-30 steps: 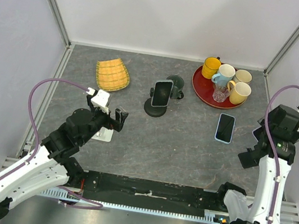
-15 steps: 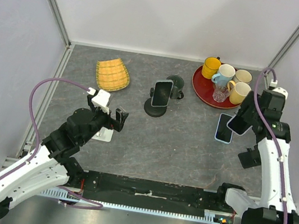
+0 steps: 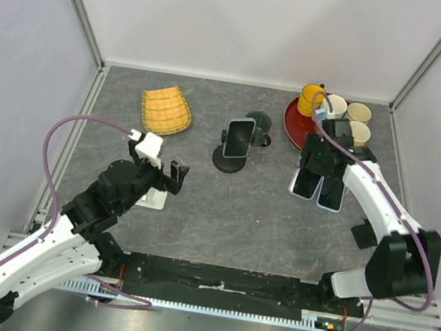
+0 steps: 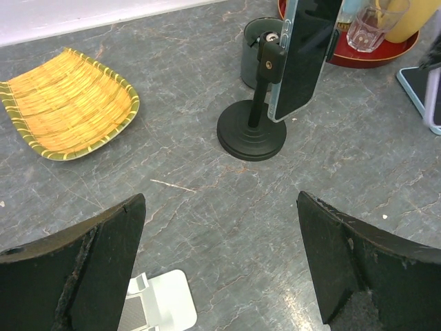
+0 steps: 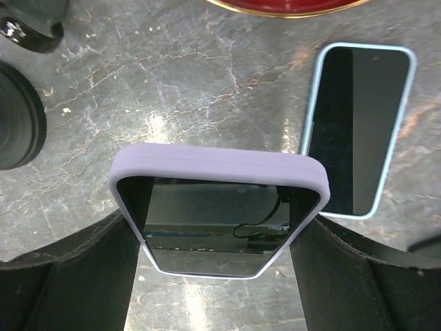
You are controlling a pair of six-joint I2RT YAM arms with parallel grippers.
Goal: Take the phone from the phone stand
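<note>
right wrist shows right hand [image 5: 218, 231] gripping lilac phone [image 5: 217, 176].

phone [image 3: 239, 137] on stand [image 3: 228, 163] centre, basket [image 3: 165, 111] left, tray [image 3: 292, 126] right, flat phone [image 3: 331, 198] before tray

You have: table [image 3: 263, 214], grey stone-look, slight sheen; woven tray [image 3: 165, 110], yellow wicker, ribbed; phone stand [image 4: 252, 134], matt blk; phone [image 4: 303, 55], glossy glass front; lilac case [image 5: 218, 172], smooth matt; red tray [image 4: 380, 60], glossy; tumbler [image 4: 365, 27], clear glass.
</note>
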